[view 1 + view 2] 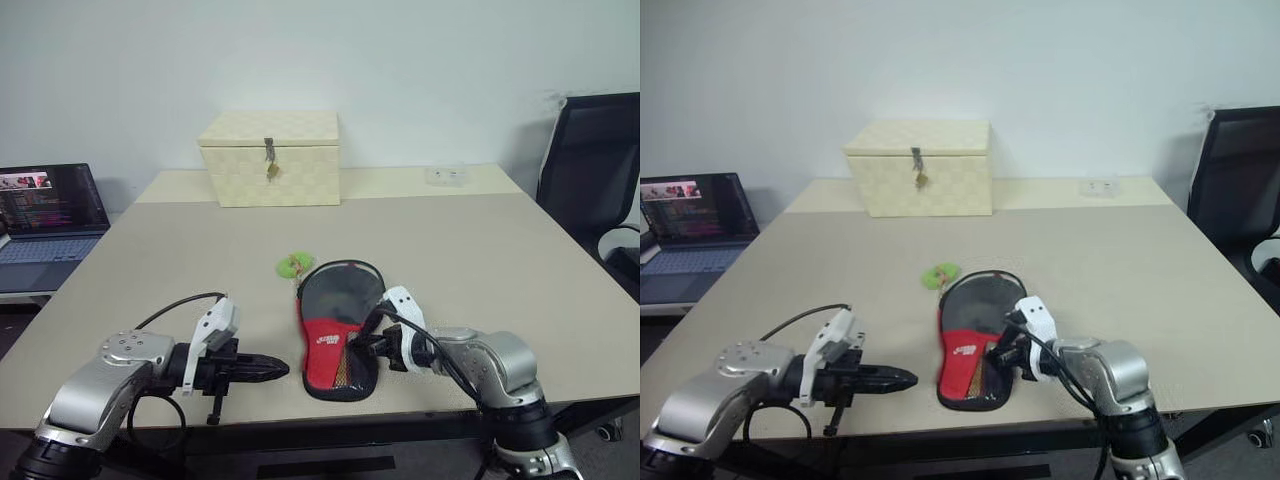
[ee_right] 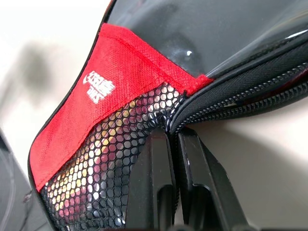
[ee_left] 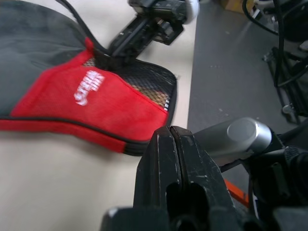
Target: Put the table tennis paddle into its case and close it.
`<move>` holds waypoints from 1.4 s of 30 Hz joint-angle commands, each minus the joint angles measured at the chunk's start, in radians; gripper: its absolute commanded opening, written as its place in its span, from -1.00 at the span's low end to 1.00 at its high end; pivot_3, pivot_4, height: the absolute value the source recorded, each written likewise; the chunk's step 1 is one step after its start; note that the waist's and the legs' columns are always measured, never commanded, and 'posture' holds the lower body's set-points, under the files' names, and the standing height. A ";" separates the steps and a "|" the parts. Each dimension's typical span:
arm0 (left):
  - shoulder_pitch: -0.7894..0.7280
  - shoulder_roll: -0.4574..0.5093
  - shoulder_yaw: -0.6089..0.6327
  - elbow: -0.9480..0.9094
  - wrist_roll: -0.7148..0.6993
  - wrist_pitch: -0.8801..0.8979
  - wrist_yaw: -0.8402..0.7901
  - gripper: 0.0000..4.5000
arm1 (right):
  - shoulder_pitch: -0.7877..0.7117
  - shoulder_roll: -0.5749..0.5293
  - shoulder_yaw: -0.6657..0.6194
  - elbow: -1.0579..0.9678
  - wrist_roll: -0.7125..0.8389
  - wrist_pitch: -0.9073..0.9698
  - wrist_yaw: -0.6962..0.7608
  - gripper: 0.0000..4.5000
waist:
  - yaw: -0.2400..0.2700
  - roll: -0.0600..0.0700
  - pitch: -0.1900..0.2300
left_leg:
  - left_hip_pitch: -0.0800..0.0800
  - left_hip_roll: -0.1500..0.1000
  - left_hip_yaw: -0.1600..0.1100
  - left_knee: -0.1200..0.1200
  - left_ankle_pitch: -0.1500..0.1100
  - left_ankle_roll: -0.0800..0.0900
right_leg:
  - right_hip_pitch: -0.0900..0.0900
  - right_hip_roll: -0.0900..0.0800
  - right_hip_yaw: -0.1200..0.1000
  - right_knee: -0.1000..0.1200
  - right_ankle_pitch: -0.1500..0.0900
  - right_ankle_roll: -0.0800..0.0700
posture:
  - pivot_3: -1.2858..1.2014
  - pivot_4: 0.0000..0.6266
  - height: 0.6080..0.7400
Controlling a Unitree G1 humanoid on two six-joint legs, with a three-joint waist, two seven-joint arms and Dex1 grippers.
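Grippers come first, nearest our edge of the table: our left gripper hangs with fingers pressed together on nothing, pointing across toward the case and just short of it, while our right gripper has pinched shut on the case's zip edge beside the red mesh pocket (whether it has the zip pull itself we cannot tell). We see the case lying flat between the arms, its handle end toward us and its round end away; something wood-toned and red shows through the mesh, probably the paddle's handle, so we judge the paddle is in and closing is the step in hand. Next we must draw the zip along the rim, likely with the left steadying the fabric. Beyond lie a flat green tag, then a cream box.
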 commanded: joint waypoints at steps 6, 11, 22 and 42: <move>-0.025 0.021 0.013 -0.011 -0.012 -0.004 -0.003 -1.00 | 0.040 -0.040 -0.032 -0.097 0.053 0.062 -0.010 -0.99 | 0.003 0.000 0.000 | 0.000 0.000 0.000 0.000 0.000 0.000 | 0.000 0.000 0.000 0.000 0.000 0.000 | 0.03 -0.52 1.00; -0.040 0.016 0.006 0.002 -0.002 -0.011 0.002 -1.00 | 0.028 -0.015 -0.043 -0.090 0.061 0.067 -0.038 -0.99 | 0.009 0.000 0.000 | 0.000 0.000 0.001 0.000 0.000 0.000 | 0.000 0.000 0.000 0.000 0.000 0.000 | 0.03 -0.52 1.00; -0.007 0.014 0.020 -0.017 -0.009 -0.007 0.037 -1.00 | 0.010 -0.176 -0.058 -0.257 0.105 0.094 -0.017 0.18 | 0.019 0.000 0.000 | 0.000 0.000 0.001 0.000 0.000 0.000 | 0.000 0.001 0.000 -0.001 0.000 0.000 | 0.03 -0.52 1.00; -0.114 -0.070 0.029 0.161 0.164 -0.084 0.338 0.30 | -0.260 -0.036 0.214 0.373 -0.102 -0.521 0.076 1.00 | 0.028 0.000 0.000 | -0.006 0.000 0.001 0.002 0.000 0.000 | -0.006 0.001 -0.001 0.000 0.001 0.000 | 0.03 -0.52 1.00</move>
